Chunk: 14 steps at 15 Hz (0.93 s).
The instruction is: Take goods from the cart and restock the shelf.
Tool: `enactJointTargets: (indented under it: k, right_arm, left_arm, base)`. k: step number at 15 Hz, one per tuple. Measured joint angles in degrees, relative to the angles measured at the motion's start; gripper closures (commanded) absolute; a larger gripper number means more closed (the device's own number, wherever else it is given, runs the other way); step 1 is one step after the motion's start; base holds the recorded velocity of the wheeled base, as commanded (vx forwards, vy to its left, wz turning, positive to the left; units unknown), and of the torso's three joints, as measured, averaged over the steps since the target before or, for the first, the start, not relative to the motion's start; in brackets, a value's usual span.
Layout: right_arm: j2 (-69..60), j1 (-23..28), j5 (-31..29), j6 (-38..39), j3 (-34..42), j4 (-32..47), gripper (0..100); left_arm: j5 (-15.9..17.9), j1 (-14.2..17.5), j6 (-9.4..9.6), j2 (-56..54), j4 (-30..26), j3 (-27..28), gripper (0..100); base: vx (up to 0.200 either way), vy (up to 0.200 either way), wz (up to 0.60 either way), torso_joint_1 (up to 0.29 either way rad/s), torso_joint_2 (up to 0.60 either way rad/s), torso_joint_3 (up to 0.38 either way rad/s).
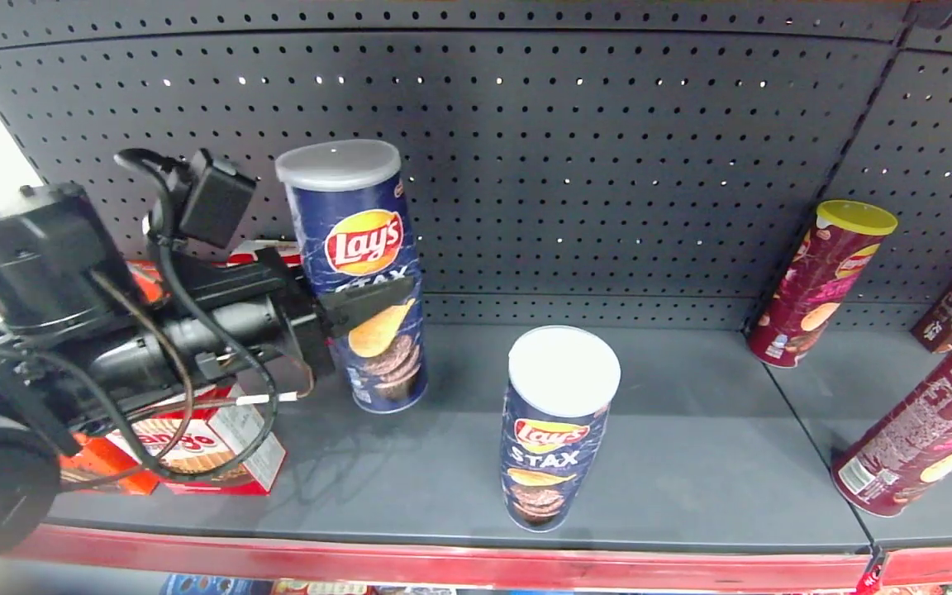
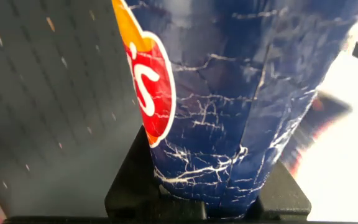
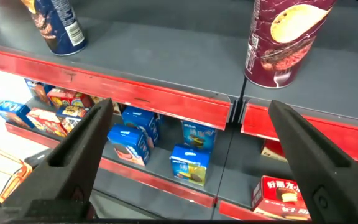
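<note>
Of two blue chip cans, one is held above the grey shelf (image 1: pixel 691 438) and one stands on it. The first blue can (image 1: pixel 352 240) is over the left part of the shelf, well in front of the perforated back panel (image 1: pixel 608 165), and leans slightly. The left gripper (image 1: pixel 373 304) is clamped around its middle from the left side, one black finger crossing the front of the label; the can's base is clear of the shelf. The second blue can (image 1: pixel 554 430) stands upright and free near the middle of the red front edge (image 1: pixel 443 562), well apart from the held one. Red snack boxes (image 1: pixel 211 450) lie at the shelf's left end, under the left arm. Past the shelf divider on the right, one maroon can (image 1: pixel 823 289) with a yellow lid stands at the back, and another maroon can (image 1: pixel 922 438) stands near the front right. The right gripper (image 3: pixel 191 109) hangs in front of the shelf's red edge with its fingers spread wide and nothing between them; beneath it a lower shelf carries small blue boxes (image 3: pixel 129 140).
</note>
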<state>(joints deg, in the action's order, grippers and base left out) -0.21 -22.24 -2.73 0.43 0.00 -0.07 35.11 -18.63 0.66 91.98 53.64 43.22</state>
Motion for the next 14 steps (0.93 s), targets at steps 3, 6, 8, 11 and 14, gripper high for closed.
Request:
enactJointTargets:
  k: [3, 6, 8, 11, 14]
  right_arm:
    - [0.0, 0.0, 0.0, 0.0, 0.0, 0.0, 0]
    - [0.0, 0.0, 0.0, 0.0, 0.0, 0.0, 0]
    - [0.0, 0.0, 0.0, 0.0, 0.0, 0.0, 0]
    - [0.1, 0.0, 0.0, 0.0, 0.0, 0.0, 0]
    - [0.1, 0.0, 0.0, 0.0, 0.0, 0.0, 0]
  left_arm:
    - [1.1, -1.0, 0.02, 7.7, 0.1, 9.1, 100]
    - [3.9, -2.5, 0.05, 13.5, 0.1, 13.4, 100]
    - [4.5, -3.0, 0.23, 16.7, 0.1, 15.4, 100]
    - [4.4, -3.7, 0.29, 21.2, 0.0, 20.2, 100]
    - [4.0, -4.9, 0.32, 24.6, 0.0, 23.4, 100]
  base:
    - [0.0, 0.0, 0.0, 0.0, 0.0, 0.0]
    - [0.0, 0.0, 0.0, 0.0, 0.0, 0.0]
    - [0.0, 0.0, 0.0, 0.0, 0.0, 0.0]
    - [0.0, 0.0, 0.0, 0.0, 0.0, 0.0]
    - [0.0, 0.0, 0.0, 0.0, 0.0, 0.0]
